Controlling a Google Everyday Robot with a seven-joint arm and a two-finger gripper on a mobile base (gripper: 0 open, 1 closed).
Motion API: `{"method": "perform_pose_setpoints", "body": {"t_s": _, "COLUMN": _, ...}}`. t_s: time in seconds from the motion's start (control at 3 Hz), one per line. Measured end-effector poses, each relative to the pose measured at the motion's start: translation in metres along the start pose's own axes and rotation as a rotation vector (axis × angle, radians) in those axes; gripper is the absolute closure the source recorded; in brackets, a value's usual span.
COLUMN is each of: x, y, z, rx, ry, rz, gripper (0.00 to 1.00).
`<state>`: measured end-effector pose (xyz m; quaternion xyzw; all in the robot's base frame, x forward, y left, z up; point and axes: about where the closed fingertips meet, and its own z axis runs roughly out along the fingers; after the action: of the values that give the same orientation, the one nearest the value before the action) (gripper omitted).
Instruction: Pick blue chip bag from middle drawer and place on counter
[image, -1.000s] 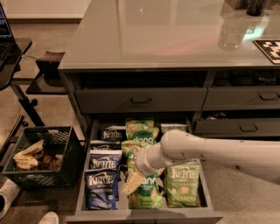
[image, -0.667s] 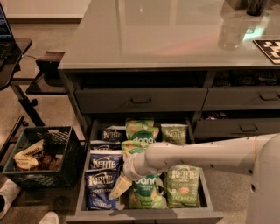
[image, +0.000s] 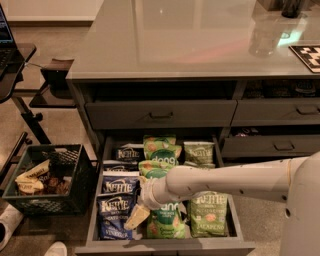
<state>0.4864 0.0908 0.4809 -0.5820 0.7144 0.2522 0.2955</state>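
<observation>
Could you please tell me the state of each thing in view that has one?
middle drawer: open, pulled out, holding chip bags.
top drawer: shut.
blue chip bag: lying in the drawer's left row, not lifted.
gripper: down in the drawer, at that bag's right edge.
counter: no chip bag on it.
crate: on the floor, holding items.

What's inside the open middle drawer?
The middle drawer holds blue chip bags on the left, green dang bags centre, pale green Kettle bags right. The gripper hangs beside the front blue bag; the arm covers parts of others.
</observation>
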Motion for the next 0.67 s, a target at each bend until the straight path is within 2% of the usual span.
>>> {"method": "perform_pose_setpoints", "body": {"t_s": 0.67, "x": 0.005, "y": 0.021, "z": 0.029, "rx": -0.062, "ry": -0.003, "rz": 0.005, "gripper": 0.0}}
